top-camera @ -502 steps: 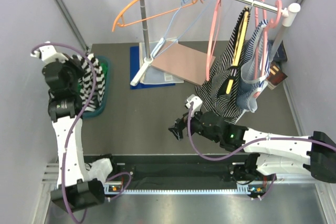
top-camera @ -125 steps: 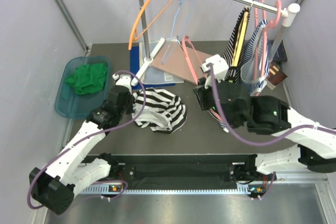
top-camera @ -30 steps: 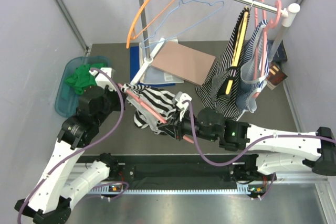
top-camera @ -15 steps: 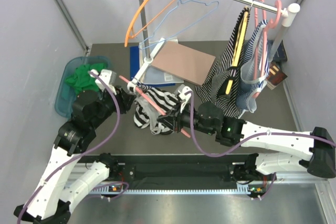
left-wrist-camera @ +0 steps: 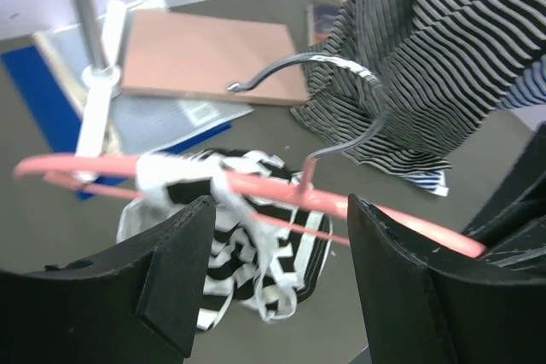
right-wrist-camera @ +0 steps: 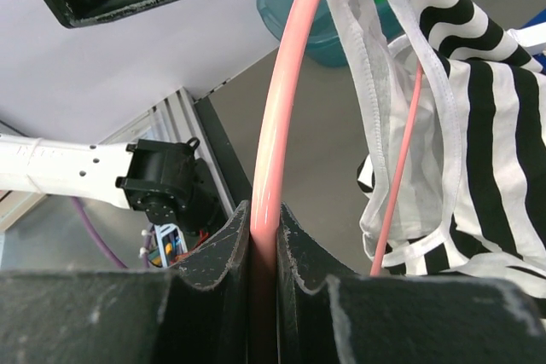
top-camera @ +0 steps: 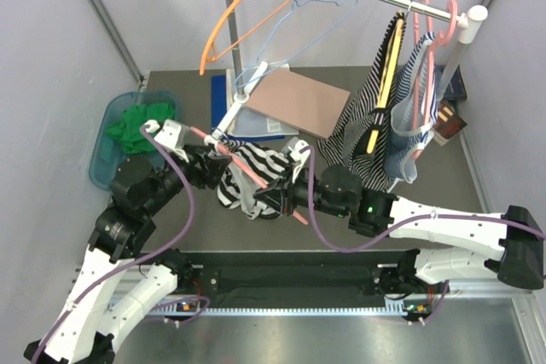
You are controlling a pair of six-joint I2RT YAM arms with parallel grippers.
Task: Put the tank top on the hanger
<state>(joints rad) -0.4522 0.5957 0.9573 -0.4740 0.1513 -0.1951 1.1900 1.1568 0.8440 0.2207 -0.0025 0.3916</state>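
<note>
Here, the left claw (left-wrist-camera: 280,204) stands open, its jaws well apart and gripping nothing. The hanger (left-wrist-camera: 85,162) crosses just beyond its fingertips, apart from them as far as the wrist view shows. One white strap (left-wrist-camera: 175,172) of the top (left-wrist-camera: 247,253) is looped over the bar near the end that lies on this claw's side. The rest of the top hangs below the bar, in front of and beneath the left claw. Whether its lower folds rest on the counter (top-camera: 222,232) I cannot tell.

Further right, the bar runs on a slant toward the right claw (right-wrist-camera: 263,210), which is closed on it and pinches the pink rod between its fingers near the other end. From this claw the top lies up along the bar and off to one side, with its loose loops dangling beside the rod.

So the hanger's long axis runs from one claw to the other, and the top sits between them, nearer the left. I judge one shoulder on and the other not yet. The left claw looks better placed to steady the bar while the right takes the loose strap.
</note>
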